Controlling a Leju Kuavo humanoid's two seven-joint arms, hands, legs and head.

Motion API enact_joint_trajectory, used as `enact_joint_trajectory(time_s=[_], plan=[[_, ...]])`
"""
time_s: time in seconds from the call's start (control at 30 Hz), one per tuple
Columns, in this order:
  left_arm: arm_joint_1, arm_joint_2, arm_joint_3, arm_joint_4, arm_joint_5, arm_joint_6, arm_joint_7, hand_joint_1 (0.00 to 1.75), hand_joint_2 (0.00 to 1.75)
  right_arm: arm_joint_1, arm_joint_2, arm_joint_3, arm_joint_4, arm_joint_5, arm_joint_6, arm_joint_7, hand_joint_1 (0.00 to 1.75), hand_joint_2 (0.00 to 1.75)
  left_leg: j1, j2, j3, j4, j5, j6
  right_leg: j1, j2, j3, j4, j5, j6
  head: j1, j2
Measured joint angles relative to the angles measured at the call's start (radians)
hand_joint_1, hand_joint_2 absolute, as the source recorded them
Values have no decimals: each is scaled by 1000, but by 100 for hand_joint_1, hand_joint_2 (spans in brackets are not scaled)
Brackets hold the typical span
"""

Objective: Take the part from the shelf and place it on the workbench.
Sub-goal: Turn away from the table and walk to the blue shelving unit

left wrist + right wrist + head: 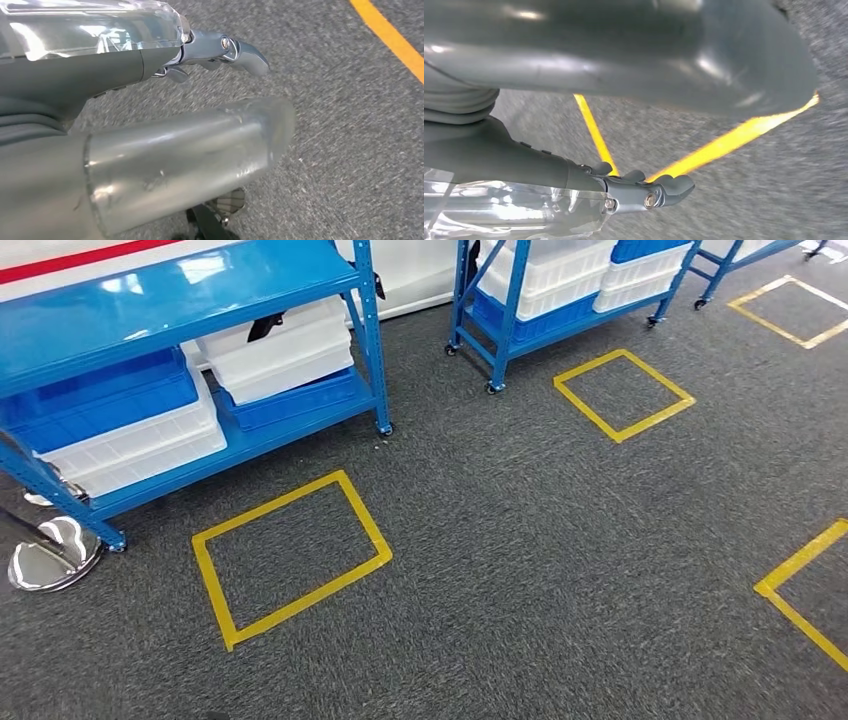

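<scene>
**Inspector A:** Status of the left robot hand: in its wrist view the thick thumb and darker fingers are extended over grey carpet, well apart from each other, with nothing between them. Recorded as holding nothing, fingers apart.

**Inspector B:** Right robot hand reads likewise. Thumb overhead, fingers stretched out beneath it, no object in the gap. Yellow floor tape runs across the carpet behind the fingers, blurred.

**Inspector A:** And the part?

**Inspector B:** Cannot tell which item it is. The head view shows a blue shelf at the left carrying white bins and blue bins on its lower level. Bin contents are not visible, so the part is not identified.

**Inspector A:** Surroundings noted: a yellow taped square on the carpet just in front of that shelf, a 2nd taped square farther back beside a 2nd blue shelf on castors, also stacked with bins. A shiny round metal base sits by the near shelf's left leg.
</scene>
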Motion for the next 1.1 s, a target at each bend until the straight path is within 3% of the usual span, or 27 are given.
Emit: enact_joint_trajectory(time_s=[0.07, 0.1, 0.17, 0.23, 0.3, 0.33, 0.4, 0.47, 0.53, 0.6, 0.67, 0.73, 0.8, 0.83, 0.87, 0.93, 0.97, 1.03, 1.1], plan=[[2, 0, 0, 0, 0, 0, -1, 0, 0, -2, 0, 0, 0, 1, 0, -1, 0, 0, 2, -24, -8, -2, 5, -14, 2, -13, 1, -4, -1, -8, 0, 0], [5, 0, 0, 0, 0, 0, -1, 0, 0, -4, 0, 0, 0, 2, 0, -2, 0, 0, 3, -19, -11, 0, 4, -19, 1, -26, 3, -8, 2, -14, 0, 0], [8, -1, 0, 0, 0, 0, -1, 0, 0, -5, 1, 0, 0, 3, -1, -4, 0, 0, 2, 33, -33, 45, -26, -27, -2, -54, 6, -16, 6, -27, -7, 0], [4, -1, 0, 0, 1, 0, -1, 0, 0, -1, 1, 0, 0, 5, -2, -5, 0, 0, 2, 91, -87, 163, -89, -32, 3, -85, 7, -17, 5, -36, -14, 0], [2, -1, 0, 0, 0, -1, -1, 0, 0, 3, 1, 0, 0, 7, -2, -5, 0, 0, 3, 106, -133, 264, -124, -37, 8, -117, 8, -17, 2, -39, -16, 0], [3, -1, 0, 0, 0, -2, -2, 0, 0, 3, 1, 0, 0, 9, -2, -4, 0, 0, 4, 110, -131, 266, -114, -38, 9, -132, 8, -17, 0, -40, -16, 0], [5, 0, 0, 0, -1, -3, -4, 0, 0, 1, 0, 0, 0, 10, -1, -4, 0, 0, 3, 129, -72, 162, -55, -33, 11, -159, 13, -16, -4, -37, -16, 0], [3, 0, -1, 0, -1, -3, -7, 0, 0, 0, 0, 0, 0, 12, -1, -3, 0, 0, -5, 171, -7, 41, -16, -20, 15, -183, 19, -15, -9, -30, -15, 0], [1, 1, -1, 0, 0, -3, -8, 0, 0, -2, 0, -1, 0, 13, -1, -2, 0, 0, -13, 186, 8, 4, -13, -7, 17, -202, 24, -14, -13, -20, -14, 0], [4, 1, -1, 0, 0, -2, -6, 0, 0, -6, 0, -1, 0, 14, -2, -1, 0, 0, -11, 164, 7, -2, -7, 1, 16, -213, 30, -15, -17, -10, -13, 0], [6, 0, -1, 0, 0, -2, -5, 0, 0, -9, -1, -1, 0, 14, -2, 0, 0, 0, -3, 142, 13, -12, 0, 11, 13, -173, 23, 15, -44, 0, -8, 0], [3, -1, -1, 0, 0, -2, -4, 0, 0, -6, -1, -1, 0, 15, -2, 0, 0, 0, 1, 120, 11, -17, 4, 18, 9, -110, -25, 120, -106, 6, -1, 0], [1, -1, -1, 0, 1, -2, -3, 0, 0, -2, -2, -1, 0, 17, -2, 0, 0, 0, 0, 92, 6, -14, 5, 19, 6, -87, -85, 237, -150, 8, 2, 0], [1, -1, -1, 0, 2, -2, -3, 0, 0, 0, -2, -1, 0, 18, -2, 1, 0, 0, 0, 78, 5, -12, 5, 19, 5, -85, -97, 254, -143, 8, 2, 0], [2, -1, -1, 0, 2, -2, -3, 0, 0, 1, -2, -1, 0, 18, -2, 1, 0, 0, 0, 66, 4, -9, 5, 19, 5, -83, -91, 232, -116, 7, 2, 0], [5, -2, -1, 0, 5, -7, -5, 0, 0, 1, -4, -3, 0, 12, -2, -2, 0, 0, 1, 47, 4, -1, 2, 14, 3, -74, -41, 113, -42, 5, 4, 0], [5, -2, -1, 0, 7, -12, -6, 0, 0, -1, -4, -6, 0, 6, -3, -4, 0, 0, 0, 41, 1, 5, -1, 9, 3, -65, -19, 57, -19, 3, 5, 0], [7, -2, 0, 0, 11, -22, -10, 0, 0, -6, -4, -14, 0, -3, -5, -8, 0, 0, -3, 32, -7, 11, -5, -3, 4, -52, -6, 10, -11, -4, 4, 0], [8, -2, 0, 0, 16, -26, -12, 0, 0, -9, -4, -18, 0, -5, -8, -6, 0, 0, -3, 29, -10, 8, -10, -15, 6, -56, -7, 7, -13, -15, 2, 0]])
